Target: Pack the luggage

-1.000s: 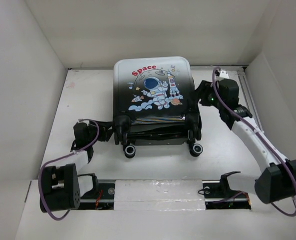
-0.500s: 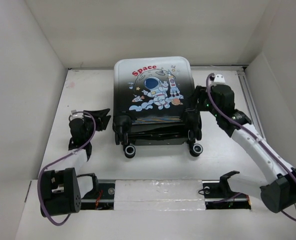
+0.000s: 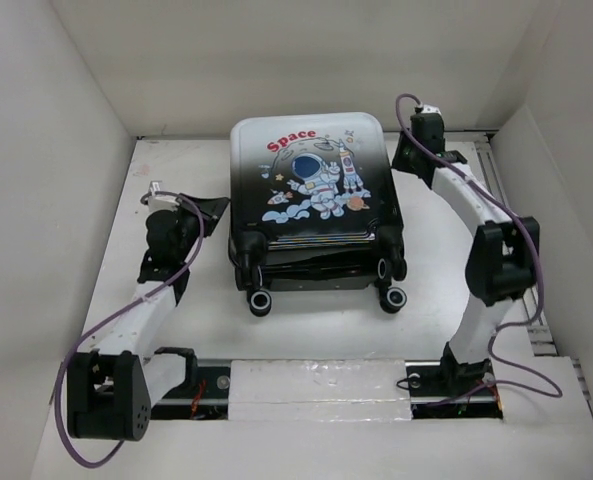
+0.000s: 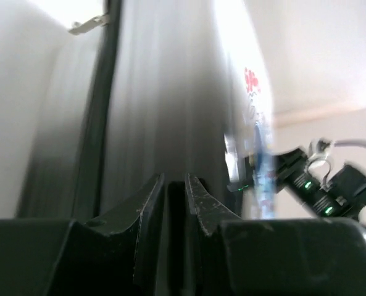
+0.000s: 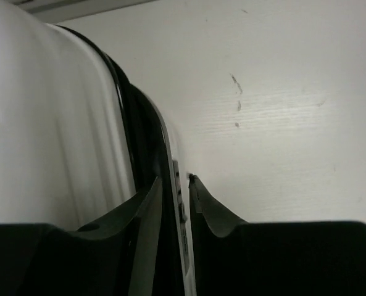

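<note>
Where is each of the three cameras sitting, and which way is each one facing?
Top external: fixed above and behind the bases, looking down on the table; shows the suitcase, left arm and right arm.
Left wrist: on the left arm, facing the suitcase's left side; left pincer at the bottom, right arm beyond.
Right wrist: on the right arm, facing along the suitcase's right edge and the table; right pincer at the bottom.
Shared: all show the suitcase; top and left wrist both show the right arm.

Blurred luggage (image 4: 164, 92) side ahead; left fingers (image 4: 149, 203) nearly touching.
</note>
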`<action>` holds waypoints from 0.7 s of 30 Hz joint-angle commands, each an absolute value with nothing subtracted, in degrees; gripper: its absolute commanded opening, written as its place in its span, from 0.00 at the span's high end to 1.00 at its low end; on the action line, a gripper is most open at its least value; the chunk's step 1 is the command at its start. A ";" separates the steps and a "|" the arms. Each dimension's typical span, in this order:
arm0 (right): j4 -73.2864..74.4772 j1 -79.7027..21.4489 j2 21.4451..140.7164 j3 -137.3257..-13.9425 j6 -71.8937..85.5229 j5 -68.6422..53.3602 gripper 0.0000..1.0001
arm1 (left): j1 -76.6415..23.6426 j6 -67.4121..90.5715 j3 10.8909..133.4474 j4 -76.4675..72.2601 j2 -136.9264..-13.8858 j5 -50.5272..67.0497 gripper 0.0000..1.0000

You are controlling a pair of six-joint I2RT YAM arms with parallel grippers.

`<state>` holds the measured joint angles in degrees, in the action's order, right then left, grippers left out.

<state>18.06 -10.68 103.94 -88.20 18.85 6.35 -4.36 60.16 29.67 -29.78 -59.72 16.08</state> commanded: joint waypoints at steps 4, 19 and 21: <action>25.13 -21.43 117.84 -108.34 13.01 -7.55 0.73 | -15.09 54.40 28.13 -26.10 -61.96 18.20 0.85; 27.79 -30.76 120.53 -128.09 10.81 -14.25 0.39 | -49.66 61.44 28.56 -10.48 -51.88 -11.22 0.83; 23.74 -28.66 115.43 -120.54 11.34 -11.43 0.31 | -49.66 60.04 29.09 -7.92 -42.34 -20.97 0.74</action>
